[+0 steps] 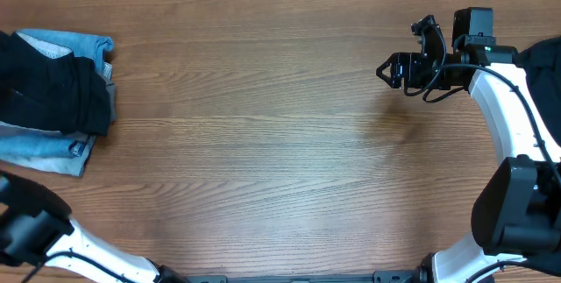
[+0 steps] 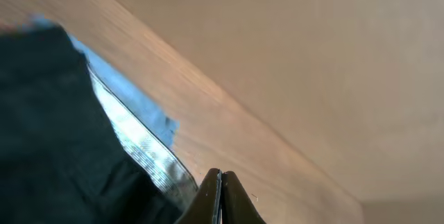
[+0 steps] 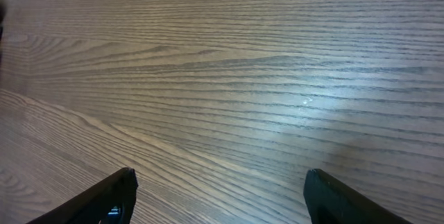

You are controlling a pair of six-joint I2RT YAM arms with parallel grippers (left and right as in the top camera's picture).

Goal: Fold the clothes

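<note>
On the surface, far left, black clothes cover blue denim; left end effector, seen only by its wrist camera, clenched; right end effector released.

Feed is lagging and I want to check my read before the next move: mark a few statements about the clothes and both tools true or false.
1. The soft black fabric garment lies on top of the light blue denim clothes. True.
2. The right tool is shut on the black garment. False: it stands open above the bare wooden table and holds nothing.
3. The left tool is shut, with nothing between its fingers. True.
4. The pile of clothes sits in the middle of the table. False: it lies at the table's left side, far from the right tool.
</note>
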